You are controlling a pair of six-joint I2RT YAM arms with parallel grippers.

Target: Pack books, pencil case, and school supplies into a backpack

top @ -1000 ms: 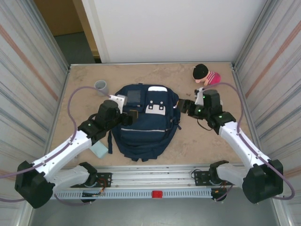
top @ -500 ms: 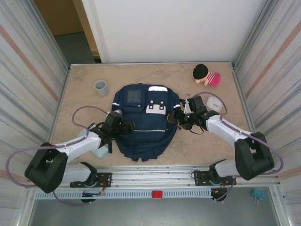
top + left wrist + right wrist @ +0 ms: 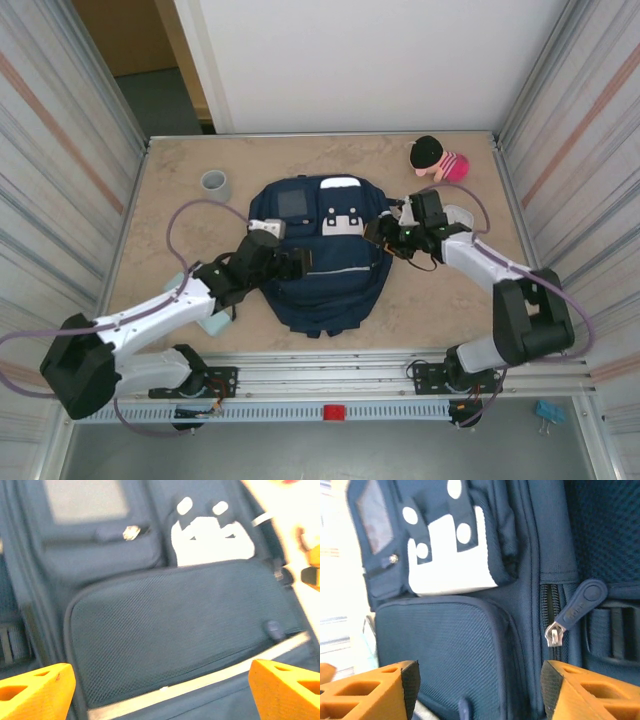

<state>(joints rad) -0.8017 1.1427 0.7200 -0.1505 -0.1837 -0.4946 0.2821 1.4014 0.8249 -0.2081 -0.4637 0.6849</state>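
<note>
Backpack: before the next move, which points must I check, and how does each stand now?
1. Left gripper open and empty: ok.
2. Right gripper open and empty: ok.
3. Backpack lying flat, front up: ok.
4. Backpack open for packing: not ok, it looks zipped shut.
5. Zipper pull centred in the right gripper: not ok, it sits to one side.
6. Pencil case free to grasp: not ok, the left arm crosses over it.

Backpack (image 3: 325, 270) takes up centre of table (image 3: 440, 310). Free: far strip btwn grey cup (image 3: 215, 183) & plush toy (image 3: 438, 158), near-right corner. Near-left blocked: pencil case (image 3: 213, 322), L arm (image 3: 160, 310).
</note>
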